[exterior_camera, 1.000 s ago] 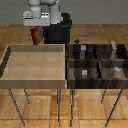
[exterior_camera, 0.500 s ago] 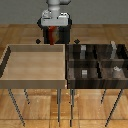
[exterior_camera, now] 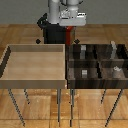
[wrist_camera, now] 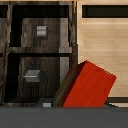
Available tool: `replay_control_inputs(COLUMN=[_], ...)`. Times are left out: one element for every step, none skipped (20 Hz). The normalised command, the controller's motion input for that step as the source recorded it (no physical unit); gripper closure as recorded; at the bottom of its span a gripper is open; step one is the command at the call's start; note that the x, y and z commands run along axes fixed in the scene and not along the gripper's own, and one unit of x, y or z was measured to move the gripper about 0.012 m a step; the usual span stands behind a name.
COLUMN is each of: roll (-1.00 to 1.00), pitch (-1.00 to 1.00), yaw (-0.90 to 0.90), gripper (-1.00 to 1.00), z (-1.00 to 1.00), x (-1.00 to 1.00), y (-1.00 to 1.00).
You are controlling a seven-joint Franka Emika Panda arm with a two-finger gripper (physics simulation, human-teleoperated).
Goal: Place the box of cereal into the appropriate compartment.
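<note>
- The gripper (exterior_camera: 69,29) hangs from the arm above the far edge of the two bins, over the seam where they meet; its fingers are clamped on the box of cereal (exterior_camera: 69,35), which hangs directly under it.
- In the exterior view only a narrow red strip of the box shows below the gripper, upright and clear of both bins (the fingertips themselves are too small to make out there).
- In the wrist view the box of cereal (wrist_camera: 89,86) fills the near part of the picture, tilted, with a bright red face and a darker brown side panel, right under the camera.
- Below the gripper and toward the exterior view's right lies the dark-brown divided bin (exterior_camera: 70,70), with four cells.
- The compartment (exterior_camera: 118,52) holding the tallest pale grey block (exterior_camera: 114,46) is the far cell on the exterior view's right, well apart from the gripper.
- The cell nearest under the gripper holds a grey piece (exterior_camera: 83,48); two more small grey pieces (exterior_camera: 84,72) sit in the near cells.
- Below the gripper and toward the exterior view's left is the large light-wood tray (exterior_camera: 35,82), undivided, just beside the divided bin.
- Both bins stand on thin metal legs (exterior_camera: 60,105) over a wooden floor (exterior_camera: 20,32).
</note>
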Motion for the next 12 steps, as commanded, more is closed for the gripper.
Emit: replay_control_inputs(roll=[0.00, 0.00, 0.00, 0.00, 0.00, 0.00, 0.00, 0.00, 0.00, 0.00, 0.00, 0.00], pitch=[0.00, 0.00, 0.00, 0.00, 0.00, 0.00, 0.00, 0.00, 0.00, 0.00, 0.00, 0.00], yaw=[0.00, 0.00, 0.00, 0.00, 0.00, 0.00, 0.00, 0.00, 0.00, 0.00, 0.00, 0.00], gripper=[1.00, 1.00, 1.00, 1.00, 1.00, 1.00, 1.00, 1.00, 1.00, 1.00, 1.00, 1.00], z=[0.00, 0.00, 0.00, 0.00, 0.00, 0.00, 0.00, 0.00, 0.00, 0.00, 0.00, 0.00], x=[0.00, 0.00, 0.00, 0.00, 0.00, 0.00, 0.00, 0.00, 0.00, 0.00, 0.00, 0.00], y=[1.00, 1.00, 1.00, 1.00, 1.00, 1.00, 1.00, 1.00, 1.00, 1.00, 1.00, 1.00])
